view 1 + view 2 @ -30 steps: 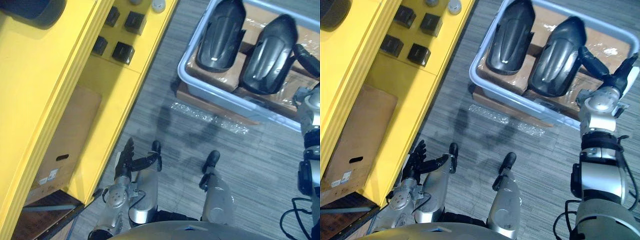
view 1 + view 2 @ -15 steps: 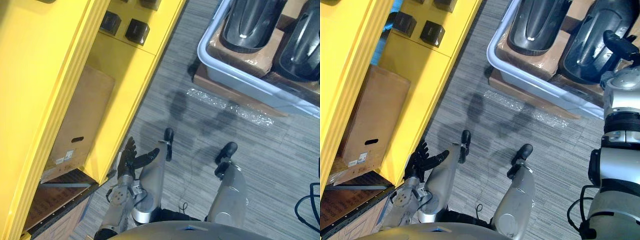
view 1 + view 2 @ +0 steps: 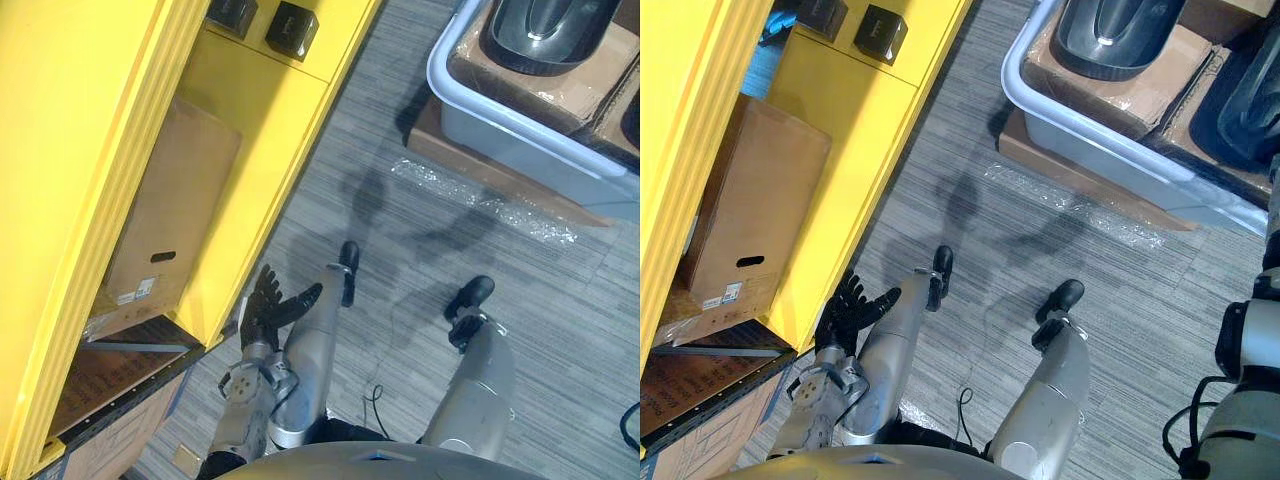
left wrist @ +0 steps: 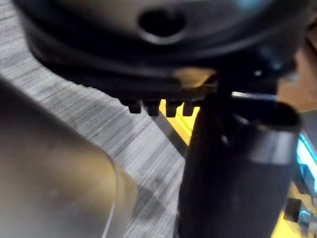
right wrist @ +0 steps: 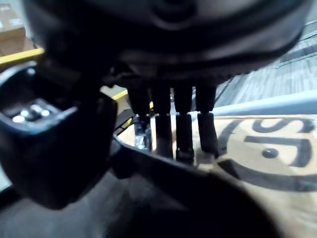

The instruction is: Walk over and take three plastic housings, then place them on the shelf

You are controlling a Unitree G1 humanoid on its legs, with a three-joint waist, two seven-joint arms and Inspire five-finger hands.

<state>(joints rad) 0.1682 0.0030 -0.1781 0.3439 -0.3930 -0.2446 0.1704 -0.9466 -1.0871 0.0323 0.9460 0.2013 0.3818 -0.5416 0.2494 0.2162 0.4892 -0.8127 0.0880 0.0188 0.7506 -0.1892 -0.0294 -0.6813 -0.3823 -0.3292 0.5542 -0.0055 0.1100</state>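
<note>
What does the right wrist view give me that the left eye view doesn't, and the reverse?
Right wrist view: the right hand, fingers straight, close over what lies in the grey bin. Left eye view: the left hand, open, low beside the yellow shelf, with a cardboard box on its lower level. Both: the bin, a black housing on cardboard, and striped floor.

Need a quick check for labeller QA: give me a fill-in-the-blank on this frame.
The shelf is painted ___. The left hand, fingers straight, holds ___. The black plastic housings lie on ___ inside the grey tub.
Missing words: yellow; nothing; cardboard.
</note>
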